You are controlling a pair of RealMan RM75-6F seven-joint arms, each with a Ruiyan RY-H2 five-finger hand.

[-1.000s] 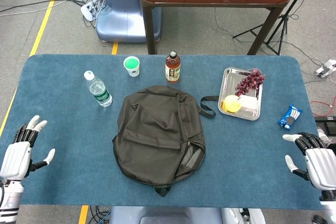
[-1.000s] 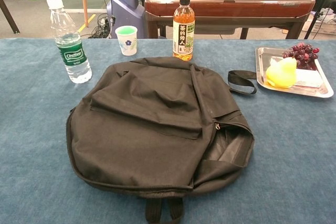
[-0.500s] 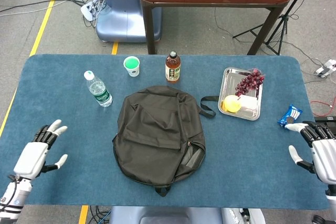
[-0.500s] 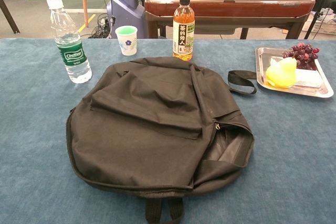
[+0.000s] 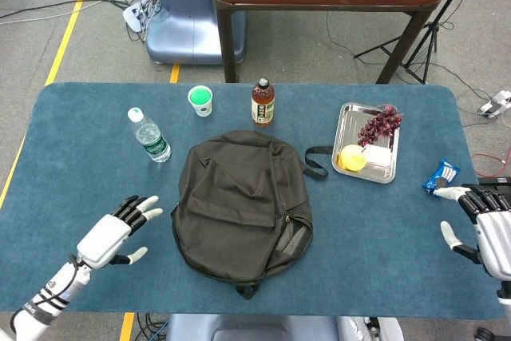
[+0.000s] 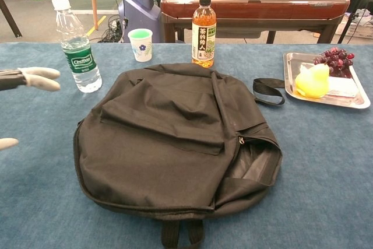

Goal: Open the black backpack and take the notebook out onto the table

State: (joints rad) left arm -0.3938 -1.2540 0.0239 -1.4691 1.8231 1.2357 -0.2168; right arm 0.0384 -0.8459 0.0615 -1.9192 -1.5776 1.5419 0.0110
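Note:
The black backpack (image 5: 242,207) (image 6: 175,141) lies flat in the middle of the blue table, its zipper partly undone at the lower right side. No notebook shows. My left hand (image 5: 112,233) hovers open just left of the backpack, fingers spread toward it; only its fingertips (image 6: 36,76) enter the chest view at the left edge. My right hand (image 5: 487,225) stays open at the table's right edge, far from the backpack and holding nothing.
Behind the backpack stand a water bottle (image 5: 148,136), a green-filled paper cup (image 5: 200,101) and a tea bottle (image 5: 263,102). A metal tray (image 5: 348,119) with grapes and a yellow fruit sits at right. A blue snack packet (image 5: 441,177) lies near the right hand.
My left hand has moved right and inward from the table's left edge toward the backpack. The right hand has shifted slightly toward the right edge. The backpack has not moved.

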